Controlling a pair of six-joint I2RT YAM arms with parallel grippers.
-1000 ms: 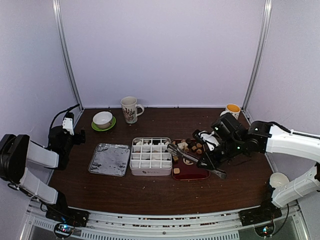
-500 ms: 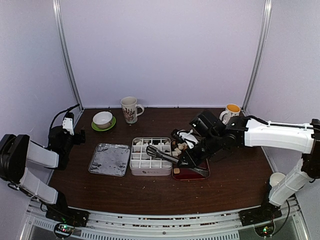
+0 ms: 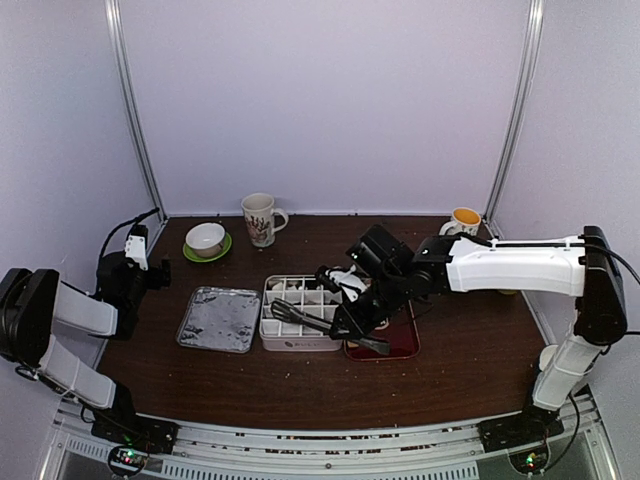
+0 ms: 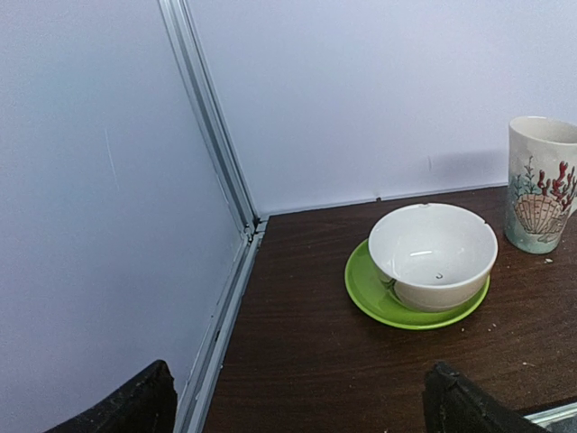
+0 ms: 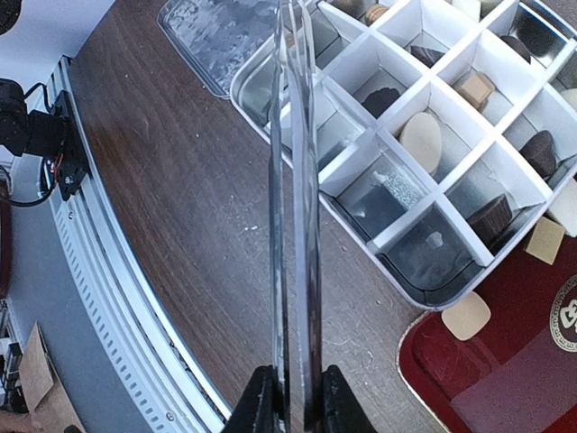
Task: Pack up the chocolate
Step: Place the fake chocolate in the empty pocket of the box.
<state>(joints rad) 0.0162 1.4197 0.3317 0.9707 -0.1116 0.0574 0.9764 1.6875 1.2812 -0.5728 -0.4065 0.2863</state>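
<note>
My right gripper (image 3: 354, 323) (image 5: 293, 397) is shut on the handle end of the metal tongs (image 3: 300, 316) (image 5: 294, 180). The tongs' arms are squeezed nearly together and reach out over the near-left cells of the white divided box (image 3: 300, 342) (image 5: 410, 225). Whether a piece sits at their tips I cannot tell. Chocolate lies in several cells: a cream oval (image 5: 421, 140), a tan cube (image 5: 476, 88) and dark pieces (image 5: 541, 152). More chocolate (image 5: 467, 316) rests on the dark-red tray (image 3: 398, 343) (image 5: 505, 388) to the box's right. My left gripper (image 3: 135, 250) (image 4: 297, 410) is open at the far left, holding nothing.
A silver tray (image 3: 220, 318) (image 5: 225, 32) lies left of the box. A white bowl on a green saucer (image 3: 206, 240) (image 4: 433, 255) and a shell-patterned mug (image 3: 260, 218) (image 4: 544, 185) stand at the back. A yellow-filled cup (image 3: 465, 220) is at the back right.
The right arm has swung left, carrying the tongs from above the dark-red tray to above the white box. The left arm has stayed still.
</note>
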